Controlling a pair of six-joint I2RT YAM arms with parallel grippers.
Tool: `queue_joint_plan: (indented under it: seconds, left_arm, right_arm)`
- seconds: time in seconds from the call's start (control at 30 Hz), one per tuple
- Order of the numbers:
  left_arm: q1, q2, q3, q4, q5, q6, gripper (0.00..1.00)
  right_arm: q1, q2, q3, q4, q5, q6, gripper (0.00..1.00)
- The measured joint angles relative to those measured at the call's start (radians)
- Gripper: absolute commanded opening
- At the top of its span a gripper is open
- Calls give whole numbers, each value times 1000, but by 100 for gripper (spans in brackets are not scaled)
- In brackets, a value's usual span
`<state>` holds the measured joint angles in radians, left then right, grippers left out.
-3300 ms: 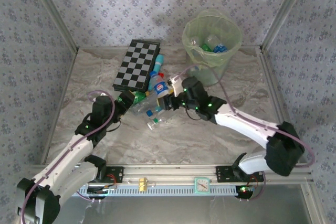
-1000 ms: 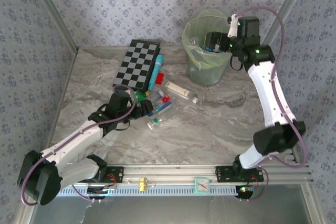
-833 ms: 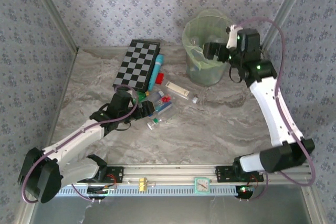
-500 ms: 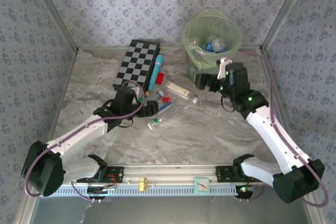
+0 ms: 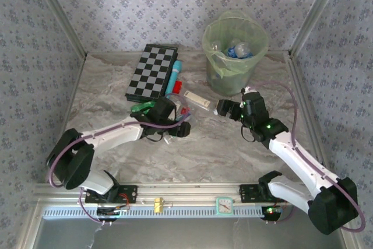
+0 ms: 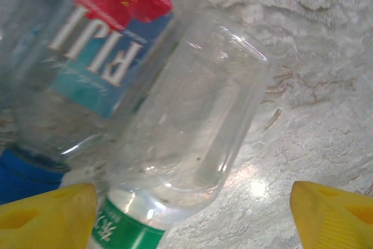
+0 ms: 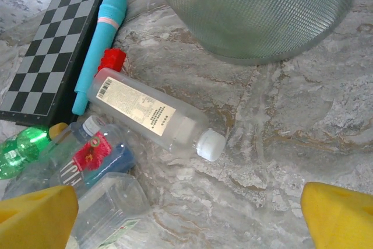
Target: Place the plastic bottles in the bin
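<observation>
Blue FIJI-labelled bottle (image 6: 87,62) touches the clear bottle (image 6: 192,121) lying ungripped between the left gripper's (image 6: 189,193) spread fingers (image 6: 332,208). White-labelled bottle's (image 7: 145,112) cap (image 7: 210,144) points at the open, empty right gripper (image 7: 186,202).

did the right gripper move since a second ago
Yes. The right gripper was over the bin rim; it has moved out over the table, just in front of the bin.

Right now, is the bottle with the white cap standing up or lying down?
Lying down. The white-capped bottle rests on its side on the table, near the bin.
</observation>
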<state>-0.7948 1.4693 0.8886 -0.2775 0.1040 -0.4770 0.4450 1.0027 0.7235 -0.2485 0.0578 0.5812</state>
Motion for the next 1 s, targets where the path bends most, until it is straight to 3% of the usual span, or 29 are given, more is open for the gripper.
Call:
queue_joint_plan:
  seconds: [0.17,0.7,1.0]
  left_arm:
    - [-54,65,47,-18,-57,42,85]
    - [-89,200,120,-62,-106,90,86]
    - [-90,256,147,-63,-104,95,78]
  right_arm:
    - [0,10,-20,28,8,18,100]
    - [-15,8,-21,37,17,25,100]
    - [-17,1,-21,37,14,24,100]
